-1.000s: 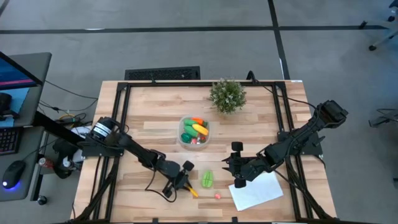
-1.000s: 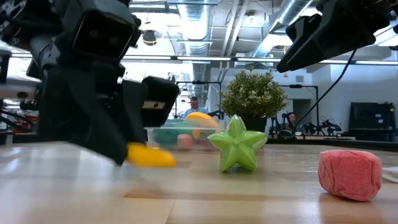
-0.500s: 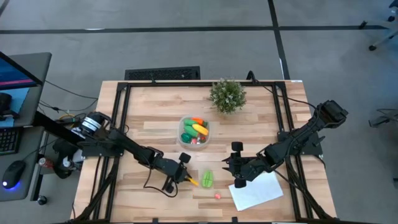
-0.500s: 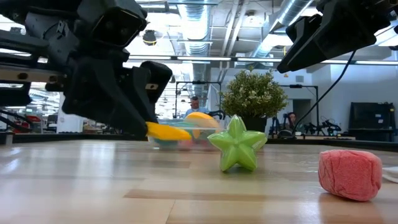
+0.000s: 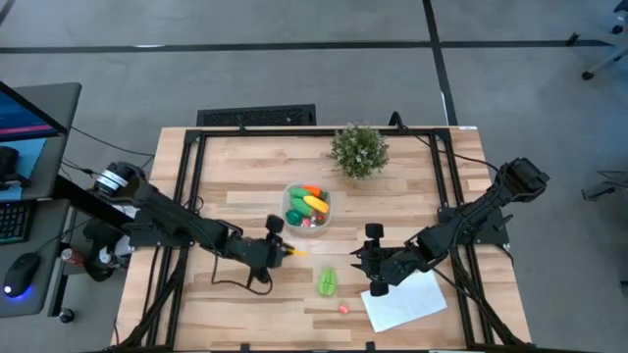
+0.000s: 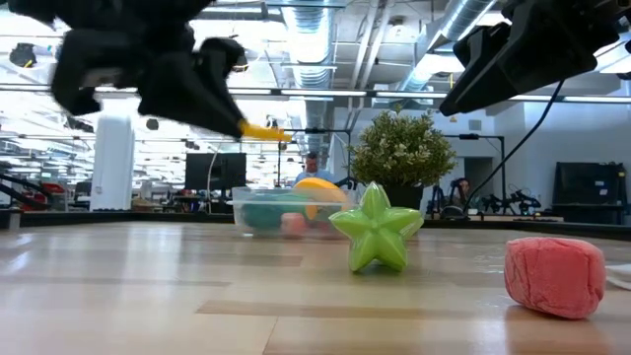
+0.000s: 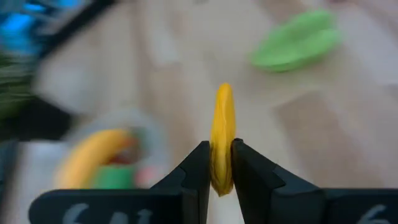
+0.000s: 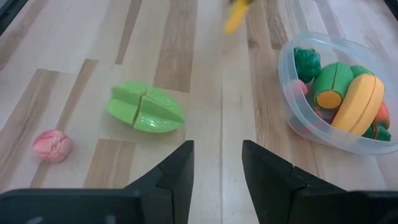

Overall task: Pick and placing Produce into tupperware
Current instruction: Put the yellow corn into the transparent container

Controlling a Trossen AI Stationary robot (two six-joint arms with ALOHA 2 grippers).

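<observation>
Left gripper [image 5: 285, 251] is clamped on a thin yellow piece [image 7: 222, 134], pinched by its near end so most of it sticks out past the fingertips. That leaves the free end clear to be dropped in first. In the low view the yellow piece is carried well above the tabletop, high enough to clear the tub rim.

Tub [image 5: 288, 225] sits mid-table, just far-right of the left gripper. It is already loaded with a banana [image 8: 359, 104], green pieces and something orange, so only a small gap is left. A release from above looks like the sensible option, not a push from the side.

Right gripper [image 5: 368, 263] is parked over the near-right area, by the white sheet [image 5: 404, 300]. Its fingers are partly open and nothing is held between them. It is kept back, probably so the left arm's path to the tub stays free.

Still loose on the table: a green starfruit [image 5: 327, 282] near of the tub, and a pink berry [image 5: 344, 309] nearer still, by the sheet's left corner. Both lie well apart from the tub and between the two grippers, so either arm could reach them.

Plant [image 5: 359, 150] stands at the far side, right of the tub, out of the working path.

Judged stage: transport of the yellow piece to the tub, with release not yet made.
</observation>
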